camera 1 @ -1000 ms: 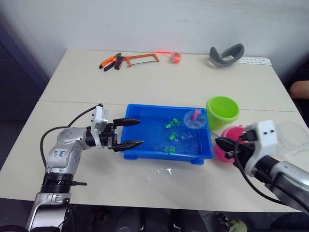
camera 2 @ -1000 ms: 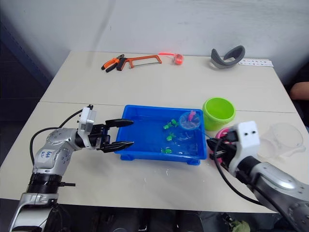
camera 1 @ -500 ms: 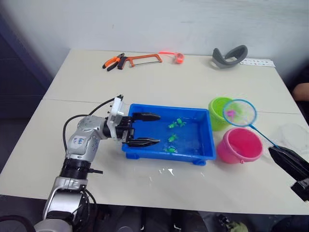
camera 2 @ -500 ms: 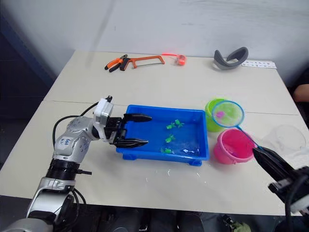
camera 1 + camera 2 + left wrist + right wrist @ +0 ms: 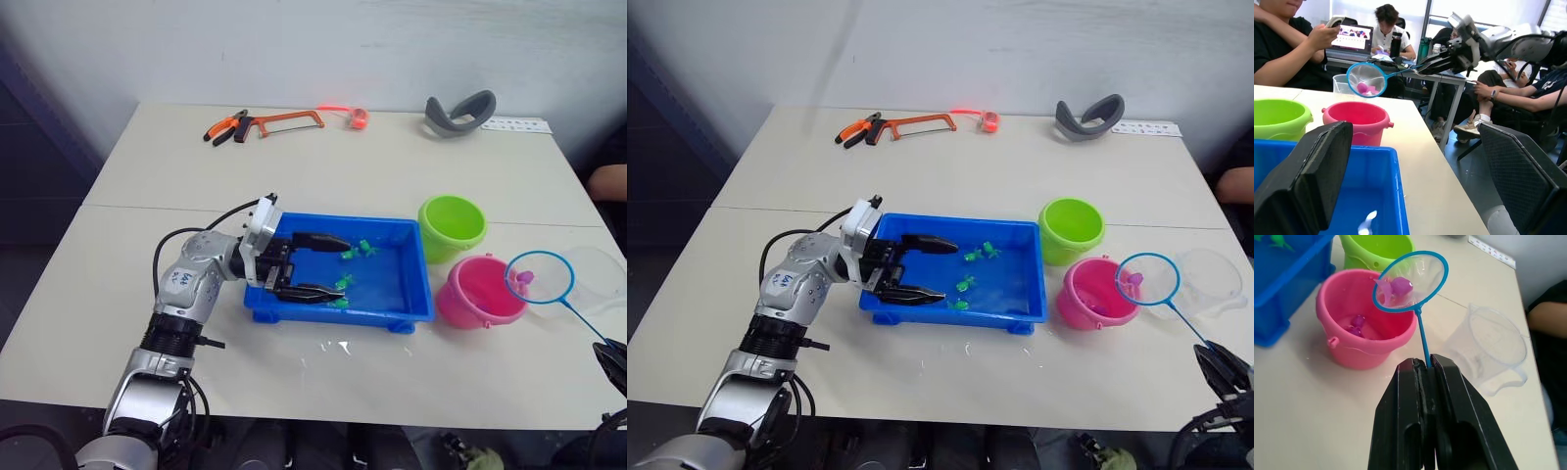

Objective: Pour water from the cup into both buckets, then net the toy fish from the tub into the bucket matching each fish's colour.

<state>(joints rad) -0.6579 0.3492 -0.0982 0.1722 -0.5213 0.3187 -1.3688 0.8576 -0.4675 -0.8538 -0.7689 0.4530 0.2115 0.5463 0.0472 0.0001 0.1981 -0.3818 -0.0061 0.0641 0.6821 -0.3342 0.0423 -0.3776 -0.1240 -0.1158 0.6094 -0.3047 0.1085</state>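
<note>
The right gripper (image 5: 1425, 366) has its two black fingers (image 5: 1400, 411) clamped together on the thin blue handle of a net (image 5: 1410, 281), whose hoop hangs out past the fingertips, over the far edge of the pink bucket (image 5: 1369, 328). One pink fish (image 5: 1399, 286) lies in the mesh, and more pink fish (image 5: 1355, 325) sit at the bottom of the pink bucket. Just beyond it stands the green bucket (image 5: 1376, 247); the clear cup (image 5: 1496, 345) stands upright on the table (image 5: 323, 166) beside the net handle, close to the pink bucket.

The left gripper (image 5: 328, 266) hangs over the left end of the blue tub (image 5: 407, 313) with its fingers (image 5: 318, 240) spread wide apart and nothing between them; small green fish (image 5: 358, 250) float in the water just off the fingertips. A puddle (image 5: 333, 346) glistens on the table in front of the tub.

At the far edge of the table lie orange pliers (image 5: 223, 124), an orange-framed hacksaw (image 5: 284, 119), a small orange item (image 5: 355, 116) and a grey curved strap (image 5: 458, 111), with a white printed strip (image 5: 514, 124) alongside it; its lettering is too small to read, and no brand or label is legible anywhere. Seated people (image 5: 1288, 44) are seen past the left fingers
</note>
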